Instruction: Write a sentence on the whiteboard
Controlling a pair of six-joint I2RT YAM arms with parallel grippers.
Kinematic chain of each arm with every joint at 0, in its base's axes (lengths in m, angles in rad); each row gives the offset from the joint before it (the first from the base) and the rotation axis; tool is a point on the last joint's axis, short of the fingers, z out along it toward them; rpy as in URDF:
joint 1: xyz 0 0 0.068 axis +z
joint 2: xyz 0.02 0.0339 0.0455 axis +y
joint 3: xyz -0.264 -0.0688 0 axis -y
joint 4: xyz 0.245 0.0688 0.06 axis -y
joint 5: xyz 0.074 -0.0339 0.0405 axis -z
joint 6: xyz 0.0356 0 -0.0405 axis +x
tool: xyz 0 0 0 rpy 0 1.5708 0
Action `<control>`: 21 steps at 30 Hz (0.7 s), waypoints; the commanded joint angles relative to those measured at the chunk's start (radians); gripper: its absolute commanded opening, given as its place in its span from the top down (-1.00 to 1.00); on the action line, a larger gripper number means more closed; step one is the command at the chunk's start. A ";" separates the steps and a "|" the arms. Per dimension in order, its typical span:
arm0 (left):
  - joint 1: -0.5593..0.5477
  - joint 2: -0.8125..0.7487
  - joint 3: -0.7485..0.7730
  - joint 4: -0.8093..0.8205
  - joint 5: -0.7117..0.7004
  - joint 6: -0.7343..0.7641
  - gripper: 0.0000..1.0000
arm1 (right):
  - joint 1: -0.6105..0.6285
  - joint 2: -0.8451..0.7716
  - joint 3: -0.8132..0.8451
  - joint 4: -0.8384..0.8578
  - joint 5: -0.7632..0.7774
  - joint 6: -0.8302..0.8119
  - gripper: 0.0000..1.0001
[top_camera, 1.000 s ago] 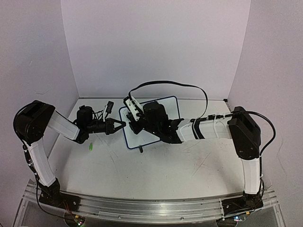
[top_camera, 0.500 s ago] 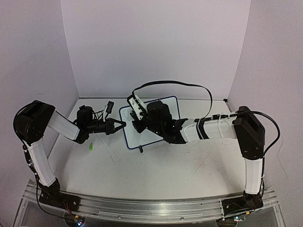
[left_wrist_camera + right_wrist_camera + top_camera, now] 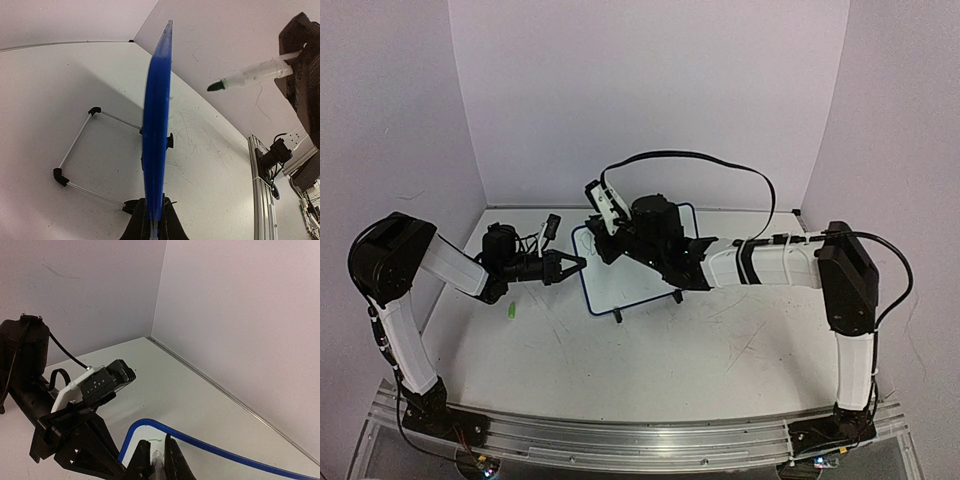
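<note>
Whiteboard [image 3: 620, 285] stands propped upright on the table [image 3: 650, 370], pinched at one edge by the left claw [image 3: 578, 263], with the right claw [image 3: 606, 245] holding a pen [image 3: 255, 75] off its face.

The left claw [image 3: 153, 223] is pressed together on the whiteboard's [image 3: 156, 125] blue-framed edge, and its wrist view sees the board edge-on, rising straight out from between the fingers. A wire stand [image 3: 75, 145] props the whiteboard from behind. The right claw [image 3: 300, 60] sits on the writing side, near the upper corner next to the left claw, and is closed on the pen. The pen's green tip [image 3: 216, 86] points at the whiteboard but stands apart from it. In the right wrist view the whiteboard's rounded blue corner [image 3: 150, 422] lies just beyond that claw [image 3: 156, 460]. A small green piece [image 3: 508, 312] lies on the table, on the left claw's side of the whiteboard.
</note>
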 commanded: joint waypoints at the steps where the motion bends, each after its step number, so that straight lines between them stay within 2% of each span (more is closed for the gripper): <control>1: -0.001 -0.023 0.022 -0.043 -0.021 0.049 1.00 | -0.002 0.037 0.064 -0.012 -0.026 0.018 1.00; 21: -0.002 -0.019 0.030 -0.048 -0.021 0.048 1.00 | -0.003 0.064 0.071 -0.025 0.004 0.007 1.00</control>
